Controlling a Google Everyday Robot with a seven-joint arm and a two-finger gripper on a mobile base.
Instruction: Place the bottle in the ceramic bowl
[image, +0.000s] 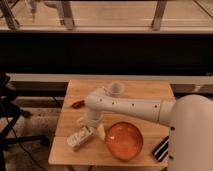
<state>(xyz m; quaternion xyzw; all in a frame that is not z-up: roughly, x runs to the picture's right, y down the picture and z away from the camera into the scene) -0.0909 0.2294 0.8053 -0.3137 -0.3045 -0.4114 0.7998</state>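
Observation:
The whitish bottle (80, 138) lies on its side on the wooden table (145, 92), near the front left. The glossy orange ceramic bowl (124, 141) sits just right of it, near the front edge, with nothing in it. My white arm reaches from the right across the table, and my gripper (91, 125) points down at the bottle's upper right end. The bottle lies apart from the bowl, left of its rim.
A clear plastic cup (115, 89) stands at the back middle of the table. A small dark red object (77, 104) lies at the left edge. A black and white striped item (160, 148) lies at the front right. A dark chair (7, 112) stands left of the table.

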